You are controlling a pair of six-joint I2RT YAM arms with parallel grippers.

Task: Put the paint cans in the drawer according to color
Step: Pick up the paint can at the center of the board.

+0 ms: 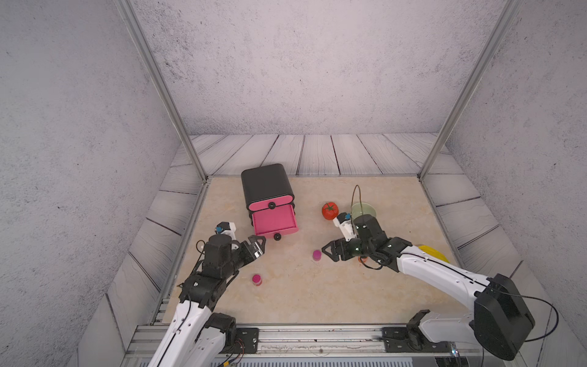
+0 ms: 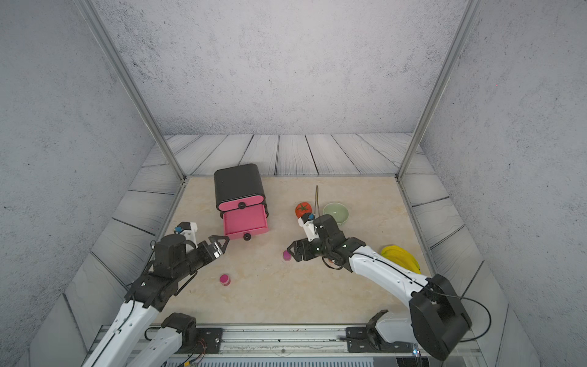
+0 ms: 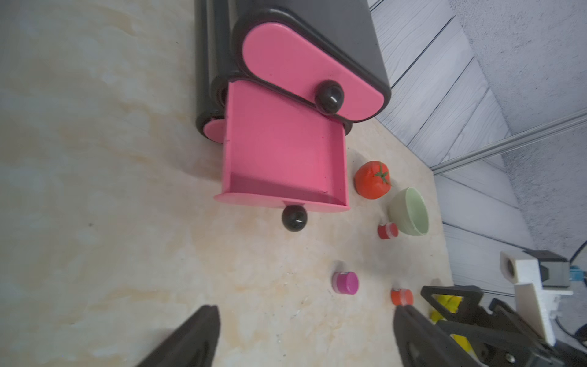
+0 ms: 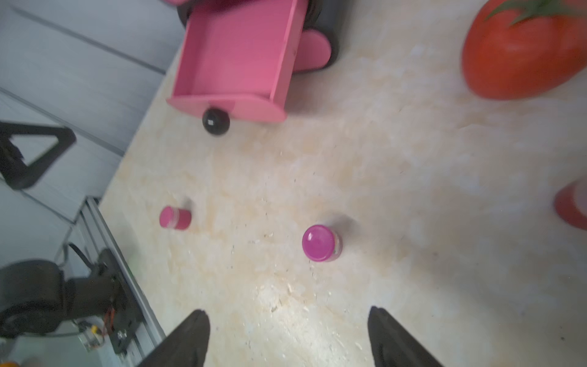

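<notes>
The black chest (image 1: pixel 266 184) stands at the back left; its middle drawer (image 1: pixel 275 221) is pulled out, pink and empty inside. My left gripper (image 1: pixel 259 245) is open just left of that drawer's knob (image 1: pixel 277 236), with nothing between its fingers. One magenta paint can (image 1: pixel 316 254) stands right in front of my open right gripper (image 1: pixel 328 251). A second magenta can (image 1: pixel 257 279) sits nearer the front, beside the left arm. In the left wrist view a red can (image 3: pixel 387 230) stands by the bowl and an orange can (image 3: pixel 401 296) beside the right arm.
A red tomato (image 1: pixel 330 210) and a pale green bowl (image 1: pixel 365 208) sit behind the right arm. A yellow banana (image 2: pixel 400 256) lies by the right wall. Metal posts (image 1: pixel 203 171) mark the back corners.
</notes>
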